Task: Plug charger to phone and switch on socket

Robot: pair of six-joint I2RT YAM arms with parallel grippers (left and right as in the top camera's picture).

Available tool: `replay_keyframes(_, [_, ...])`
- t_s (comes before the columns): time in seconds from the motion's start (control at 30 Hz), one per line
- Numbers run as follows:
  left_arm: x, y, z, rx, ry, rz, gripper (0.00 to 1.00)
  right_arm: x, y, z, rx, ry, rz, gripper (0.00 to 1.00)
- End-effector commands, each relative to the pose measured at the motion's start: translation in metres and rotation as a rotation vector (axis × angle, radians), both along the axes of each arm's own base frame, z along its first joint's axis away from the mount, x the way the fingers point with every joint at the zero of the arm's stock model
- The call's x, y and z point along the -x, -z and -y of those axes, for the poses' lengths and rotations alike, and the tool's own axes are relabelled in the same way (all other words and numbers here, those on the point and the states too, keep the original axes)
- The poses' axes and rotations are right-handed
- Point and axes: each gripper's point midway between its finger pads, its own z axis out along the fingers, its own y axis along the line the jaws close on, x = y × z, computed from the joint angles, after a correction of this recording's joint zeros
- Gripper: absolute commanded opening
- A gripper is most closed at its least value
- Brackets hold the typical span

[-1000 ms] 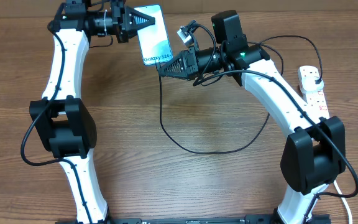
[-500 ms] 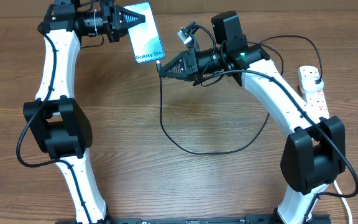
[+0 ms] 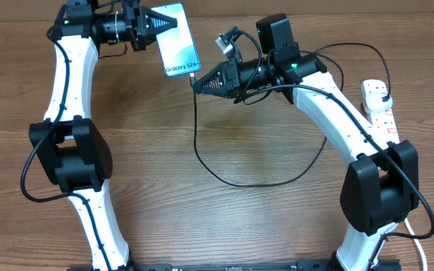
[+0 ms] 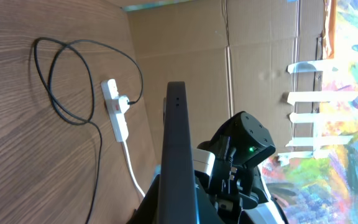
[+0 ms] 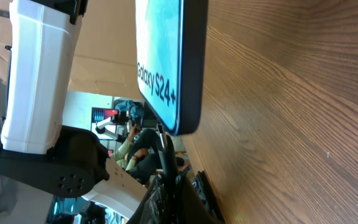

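Observation:
The phone (image 3: pixel 178 44), with a light blue-teal screen reading "Galaxy S24", is held above the far table by my left gripper (image 3: pixel 155 21), which is shut on its top end. In the left wrist view the phone (image 4: pixel 177 155) shows edge-on. My right gripper (image 3: pixel 199 81) is shut on the charger's connector end (image 5: pixel 162 144), whose tip touches the phone's bottom edge (image 5: pixel 185 124). The thin black charger cable (image 3: pixel 224 177) loops over the table to a white plug (image 3: pixel 383 98) in the white socket strip (image 3: pixel 381 113), which also shows in the left wrist view (image 4: pixel 115 112).
The socket strip's thick white cord (image 4: pixel 132 171) runs along the right side of the table. A cardboard wall (image 4: pixel 185 56) stands behind the table. Both arms reach over the far half of the table.
My left gripper has carried the phone a little left and tilted it. My right gripper has stayed still with the connector, which now meets the phone's bottom edge.

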Motion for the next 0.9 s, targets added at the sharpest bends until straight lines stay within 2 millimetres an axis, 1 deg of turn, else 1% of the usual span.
replay_keyframes(0.0, [0.0058,-0.0113,0.0088,0.02,0.038,0.033,0.04,0.0017,-0.0107,-0.0029,-0.013,-0.009,0.032,0.04])
replay_keyframes(0.4, [0.0075,-0.0126,0.0105,0.028,0.049,0.034,0.04,0.0034,-0.0072,-0.0042,-0.008,-0.011,0.025,0.04])
replay_keyframes(0.87, [0.0097,-0.0126,0.018,0.029,0.064,0.034,0.04,0.0024,-0.0064,-0.0041,-0.003,-0.005,0.027,0.04])
